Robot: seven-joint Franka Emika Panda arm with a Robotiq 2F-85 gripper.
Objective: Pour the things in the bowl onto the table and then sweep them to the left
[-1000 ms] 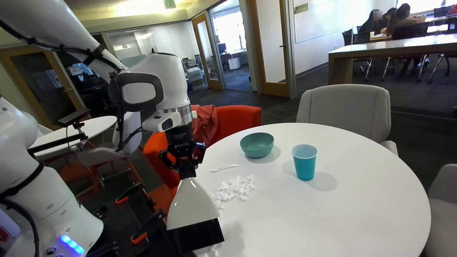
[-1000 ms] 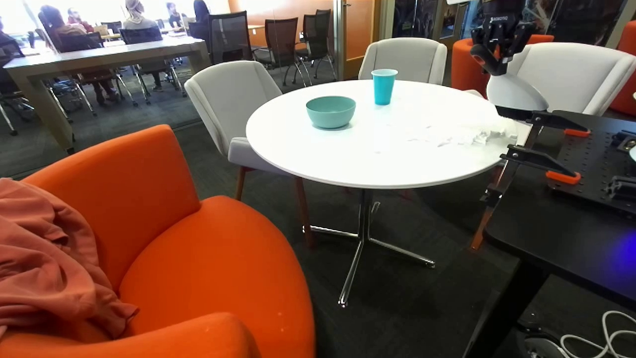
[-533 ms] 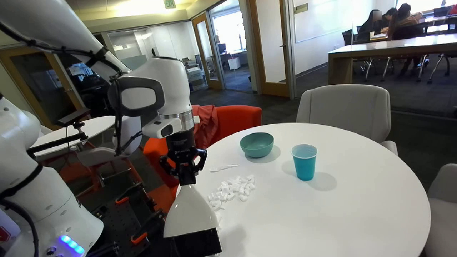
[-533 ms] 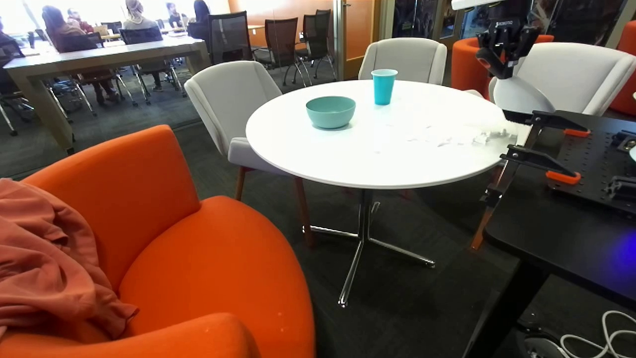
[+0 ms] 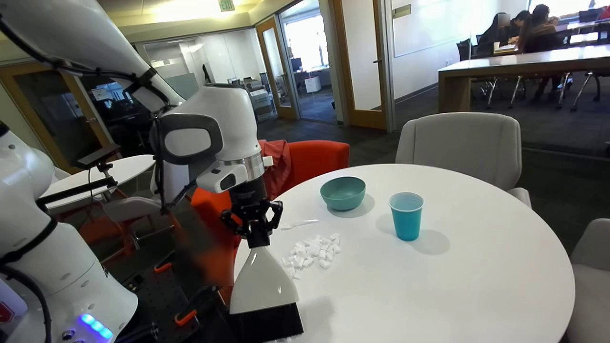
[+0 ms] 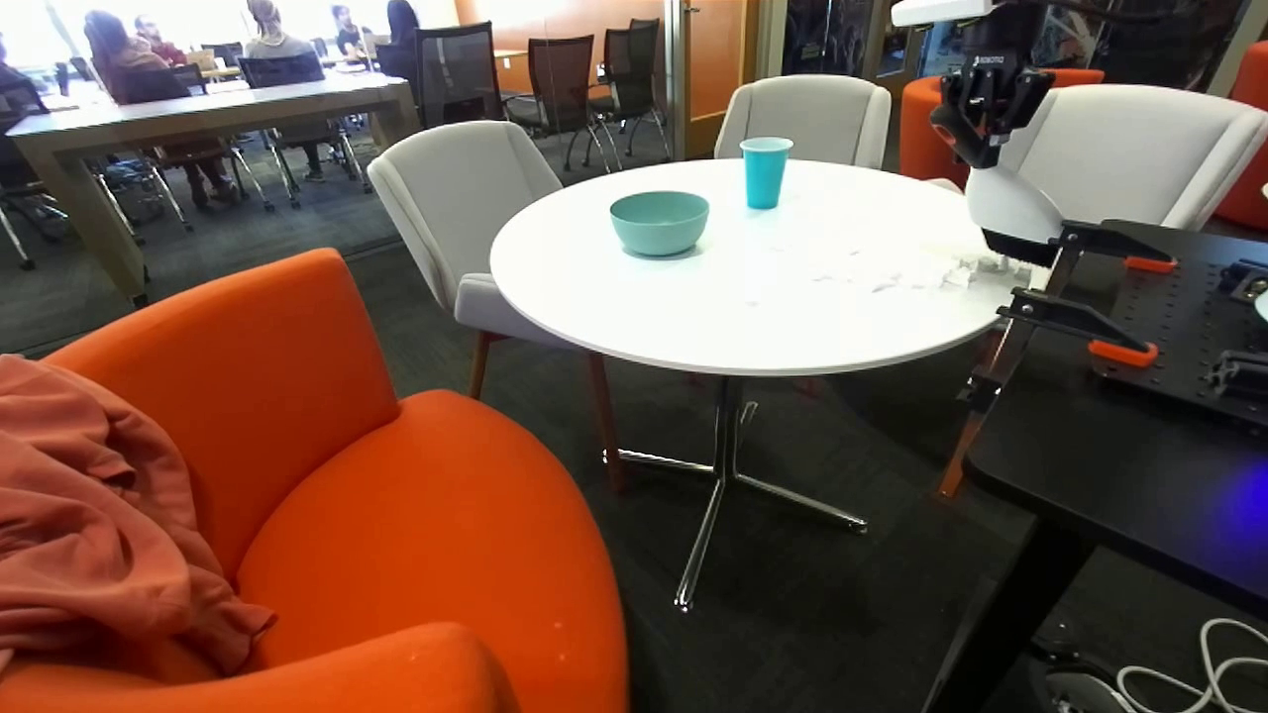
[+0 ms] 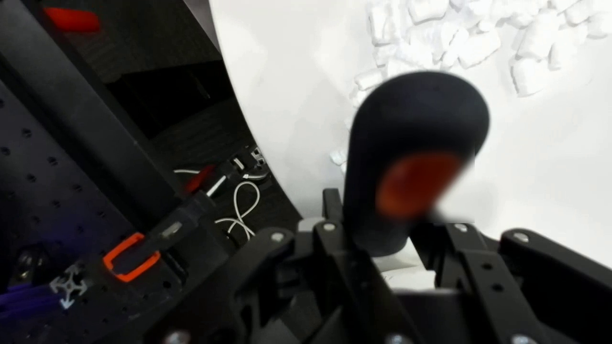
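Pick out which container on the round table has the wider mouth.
The teal bowl: its mouth is clearly broader than that of the taller turquoise cup.

Outward from the brush (image 5: 264, 282), away from the robot base (image 5: 59, 271), I read a broad open lane over the table (image 5: 457, 290), passing beside the cup (image 5: 406, 221), which stands farther out. Off one flank of the brush, loose white pieces (image 5: 314, 252) lie in the way, then a white utensil (image 5: 299, 224), with the bowl (image 5: 343, 195) beyond. Behind the brush, toward the base, clamps (image 6: 1105, 241) jut out; in an exterior view one overlaps the brush, contact not readable.
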